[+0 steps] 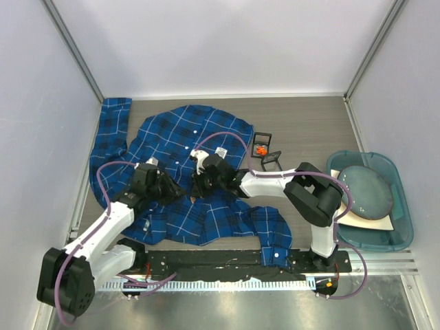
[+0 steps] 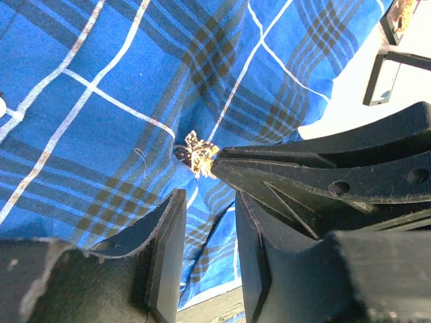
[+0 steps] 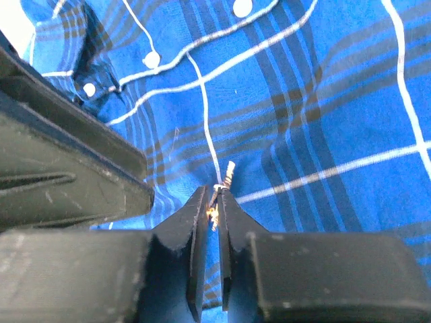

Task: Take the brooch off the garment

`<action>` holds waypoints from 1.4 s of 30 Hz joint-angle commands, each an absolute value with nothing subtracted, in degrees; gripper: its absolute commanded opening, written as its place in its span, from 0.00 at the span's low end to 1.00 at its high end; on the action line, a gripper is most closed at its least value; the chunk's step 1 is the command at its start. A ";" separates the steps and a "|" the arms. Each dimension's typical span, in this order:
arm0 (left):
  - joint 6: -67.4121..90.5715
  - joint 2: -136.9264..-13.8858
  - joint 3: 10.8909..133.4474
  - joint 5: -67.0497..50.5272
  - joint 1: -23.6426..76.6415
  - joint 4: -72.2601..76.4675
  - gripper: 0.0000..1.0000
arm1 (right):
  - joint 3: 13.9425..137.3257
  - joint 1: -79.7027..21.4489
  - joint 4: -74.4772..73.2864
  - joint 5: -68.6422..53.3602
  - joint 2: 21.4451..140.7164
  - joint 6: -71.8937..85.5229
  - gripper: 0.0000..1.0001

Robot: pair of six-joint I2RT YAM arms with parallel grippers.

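The blue and navy plaid shirt (image 1: 185, 137) lies spread on the table. A small gold brooch (image 2: 199, 156) is pinned to it, and also shows in the right wrist view (image 3: 227, 176). My right gripper (image 3: 217, 200) is shut on the brooch, its fingertips (image 2: 225, 161) pinching it against the cloth. My left gripper (image 2: 205, 252) is open just beside it, low over the shirt, with the brooch just beyond its fingertips. In the top view the left gripper (image 1: 167, 187) and the right gripper (image 1: 200, 180) meet over the shirt's middle, and the brooch is visible.
Two small black stands (image 1: 261, 146) sit right of the shirt, one holding something orange; one stand also shows in the left wrist view (image 2: 387, 70). A blue bin (image 1: 407, 206) with a grey round lid stands at the far right. White shirt buttons (image 3: 152, 59) lie near the right gripper.
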State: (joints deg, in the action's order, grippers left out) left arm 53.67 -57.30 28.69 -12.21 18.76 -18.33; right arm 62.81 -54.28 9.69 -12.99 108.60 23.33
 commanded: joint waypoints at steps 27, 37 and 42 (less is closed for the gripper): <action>46.40 -80.84 57.91 16.86 36.20 -45.68 0.47 | 48.26 -45.79 3.78 -5.45 86.85 25.14 0.34; 57.03 -94.57 68.99 26.01 45.43 -55.19 0.46 | 45.36 -45.44 4.57 -5.45 84.55 23.91 0.35; 61.43 -98.17 70.05 27.07 47.11 -56.51 0.42 | 42.98 -45.35 6.94 -6.94 84.55 24.52 0.34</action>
State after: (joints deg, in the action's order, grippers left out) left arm 56.01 -96.18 67.70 22.92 46.09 -53.30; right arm 44.42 -45.63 3.60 -6.13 86.80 24.80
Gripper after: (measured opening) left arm 0.441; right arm 0.345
